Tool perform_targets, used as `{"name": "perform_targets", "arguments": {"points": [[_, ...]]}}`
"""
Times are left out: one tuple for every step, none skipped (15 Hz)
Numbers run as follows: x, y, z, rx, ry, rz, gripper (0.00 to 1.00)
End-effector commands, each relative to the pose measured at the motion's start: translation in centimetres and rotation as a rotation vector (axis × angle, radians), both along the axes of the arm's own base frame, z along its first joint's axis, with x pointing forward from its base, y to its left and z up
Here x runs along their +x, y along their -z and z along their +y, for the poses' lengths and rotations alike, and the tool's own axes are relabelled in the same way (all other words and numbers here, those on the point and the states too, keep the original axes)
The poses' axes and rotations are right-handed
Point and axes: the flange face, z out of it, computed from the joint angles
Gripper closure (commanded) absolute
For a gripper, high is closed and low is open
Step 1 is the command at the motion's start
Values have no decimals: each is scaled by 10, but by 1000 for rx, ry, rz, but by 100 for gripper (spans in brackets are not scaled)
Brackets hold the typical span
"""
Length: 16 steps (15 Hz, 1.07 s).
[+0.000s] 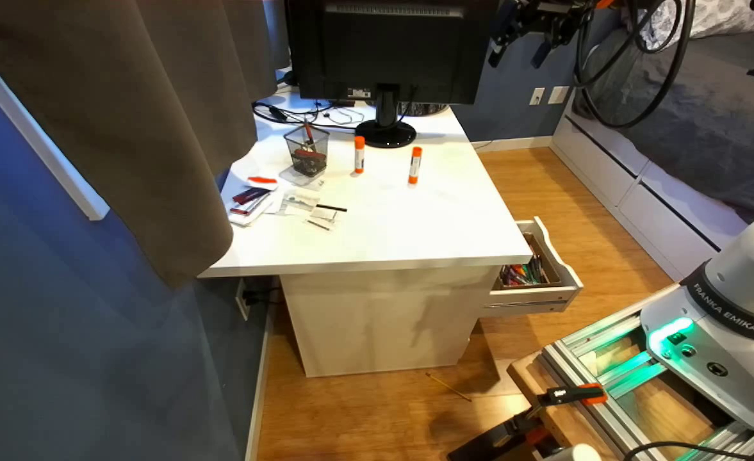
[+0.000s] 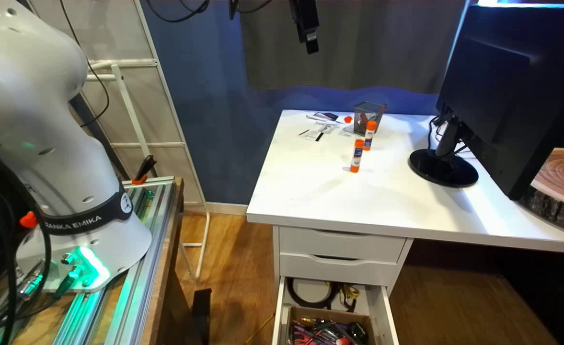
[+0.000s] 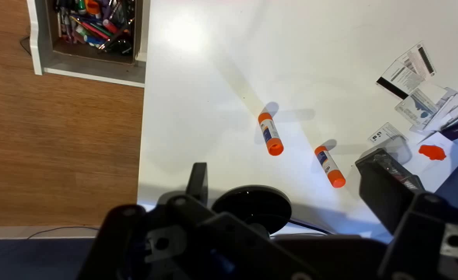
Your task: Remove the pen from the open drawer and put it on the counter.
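Observation:
The white drawer (image 1: 530, 301) stands open under the white counter (image 1: 428, 224). It also shows in an exterior view (image 2: 388, 316) and the wrist view (image 3: 92, 77). A brown box in it holds a jumble of pens and markers (image 2: 327, 331), also visible in the wrist view (image 3: 96, 29); I cannot tell which one is the task's pen. My gripper (image 3: 285, 175) is open and empty, its two fingers wide apart. It hangs high above the counter, near the monitor in an exterior view (image 1: 517, 56), with a fingertip visible in an exterior view (image 2: 312, 45).
Two orange-capped glue sticks (image 3: 271, 134) (image 3: 330, 167) stand on the counter. A black mesh cup (image 1: 307, 153), cards and papers (image 1: 300, 203) lie toward the curtain side. A black monitor (image 1: 389, 54) stands at the back. A yellow pencil (image 1: 448, 387) lies on the floor.

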Motion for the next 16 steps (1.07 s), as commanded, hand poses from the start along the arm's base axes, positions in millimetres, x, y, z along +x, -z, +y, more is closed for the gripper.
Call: {"name": "perform_targets", "arguments": {"points": [[9, 22, -16, 5, 33, 38, 0], [12, 33, -26, 9, 50, 53, 0], [16, 49, -38, 12, 80, 81, 0], [19, 68, -52, 28, 100, 118, 0], [22, 84, -66, 38, 129, 136, 0], [26, 101, -80, 43, 158, 156, 0], [30, 121, -94, 44, 189, 180, 0], [34, 138, -106, 58, 208, 202, 0], [38, 157, -117, 57, 230, 224, 0], [42, 174, -128, 58, 251, 244, 0], [47, 194, -135, 59, 256, 267, 0], [52, 213, -141, 59, 258, 289, 0], [55, 229, -145, 56, 258, 306, 0], [59, 248, -149, 43, 254, 318, 0], [61, 264, -153, 48, 256, 340, 0], [62, 283, -162, 52, 259, 353, 0]]}}
